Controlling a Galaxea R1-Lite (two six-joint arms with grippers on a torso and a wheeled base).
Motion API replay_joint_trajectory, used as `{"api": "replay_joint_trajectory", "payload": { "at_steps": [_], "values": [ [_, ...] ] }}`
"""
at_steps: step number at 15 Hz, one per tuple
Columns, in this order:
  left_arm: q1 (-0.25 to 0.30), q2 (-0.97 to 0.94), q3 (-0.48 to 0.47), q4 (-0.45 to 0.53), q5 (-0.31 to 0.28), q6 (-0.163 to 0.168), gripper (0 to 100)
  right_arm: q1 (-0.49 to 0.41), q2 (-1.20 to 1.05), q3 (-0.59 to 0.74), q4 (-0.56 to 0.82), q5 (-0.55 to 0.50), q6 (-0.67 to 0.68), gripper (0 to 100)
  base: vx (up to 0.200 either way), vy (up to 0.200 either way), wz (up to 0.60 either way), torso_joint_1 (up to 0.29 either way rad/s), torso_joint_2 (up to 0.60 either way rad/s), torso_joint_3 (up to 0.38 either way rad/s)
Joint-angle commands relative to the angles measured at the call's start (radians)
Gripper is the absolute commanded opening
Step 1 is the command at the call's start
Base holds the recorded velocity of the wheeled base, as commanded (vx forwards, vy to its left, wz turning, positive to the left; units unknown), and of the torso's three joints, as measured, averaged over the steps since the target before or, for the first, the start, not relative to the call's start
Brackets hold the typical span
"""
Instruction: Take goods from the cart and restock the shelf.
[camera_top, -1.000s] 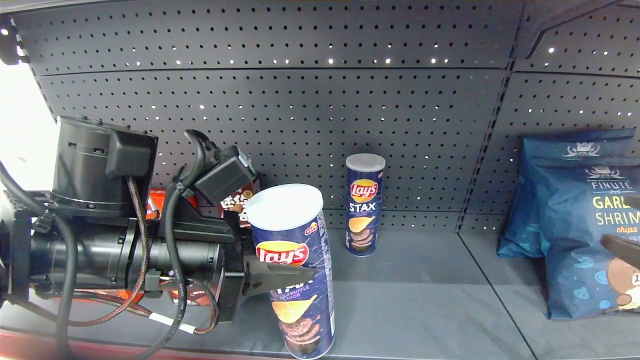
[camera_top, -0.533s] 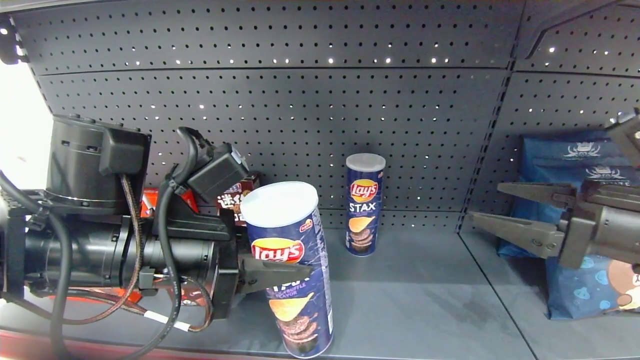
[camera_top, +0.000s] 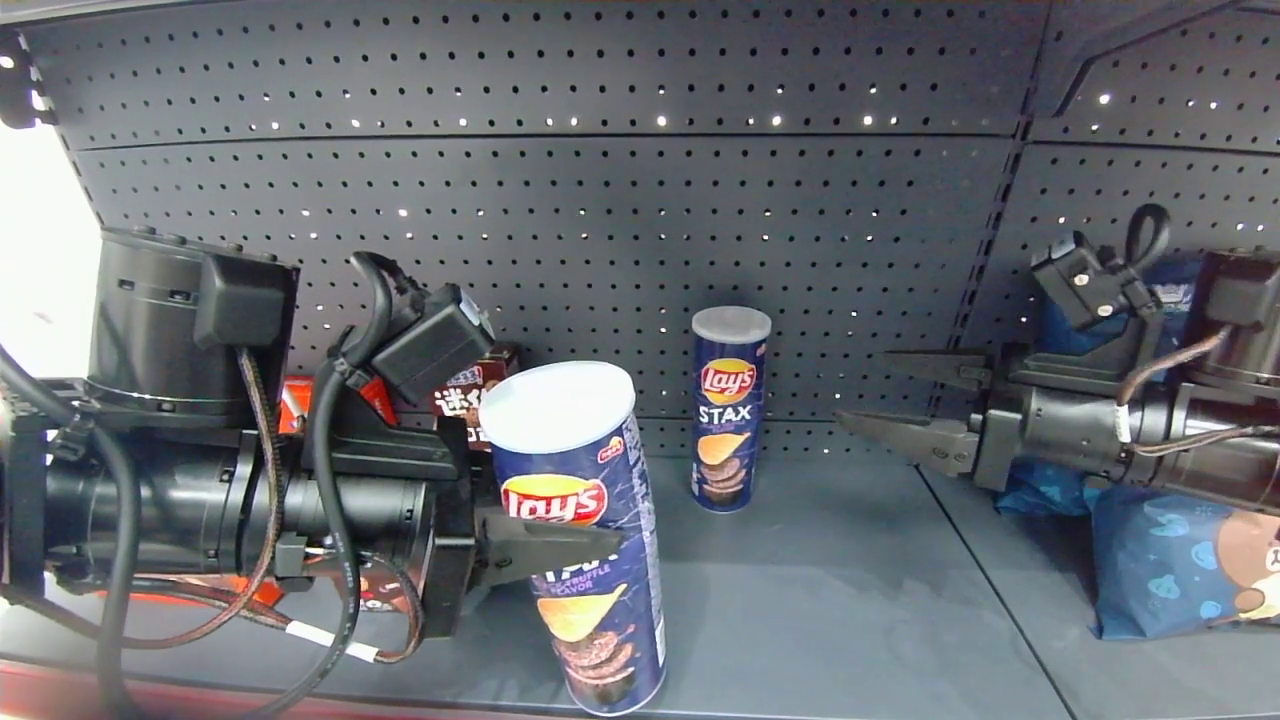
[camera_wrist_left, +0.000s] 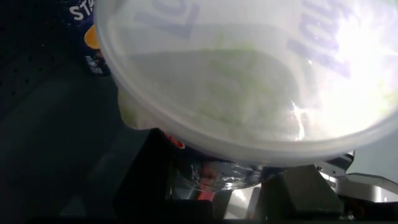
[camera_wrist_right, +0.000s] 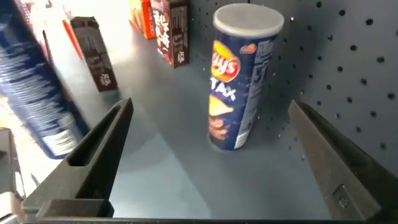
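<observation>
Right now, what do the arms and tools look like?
Left arm and right arm: matte black cylindrical housings, boxy wrist cameras. Left one carries black and braided cables, one white-tagged. Left tool and right tool: flat dark-grey fingers tapering to points.

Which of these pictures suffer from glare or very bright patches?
Left wrist view: strong glare on the held can's lid. Head view: light shines through the pegboard holes, and there is a washed-out white patch at the left edge. Right wrist view: washed-out white patches at the upper left and left edge.
</observation>
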Motion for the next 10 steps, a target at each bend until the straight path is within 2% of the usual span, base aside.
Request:
{"api": "replay_joint_trajectory", "payload": {
  "at_steps": [1,5,10],
  "values": [
    [0.000,0.000,0.000,0.000,0.000,0.000,0,-0.014,0.089,-0.049,-0.003,0.024,-0.010,100,0.000,0.000,0.00,0.000,0.00,0.000],
    [0.006,0.001,-0.009,0.000,0.001,0.000,0,-0.033,0.197,-0.150,-0.005,0.063,-0.034,100,0.000,0.000,0.00,0.000,0.00,0.000],
    [0.041,0.007,-0.010,0.000,0.001,0.000,0,-0.034,0.348,-0.270,-0.026,0.132,-0.044,100,0.000,0.000,0.00,0.000,0.00,0.000]
  ]
}}
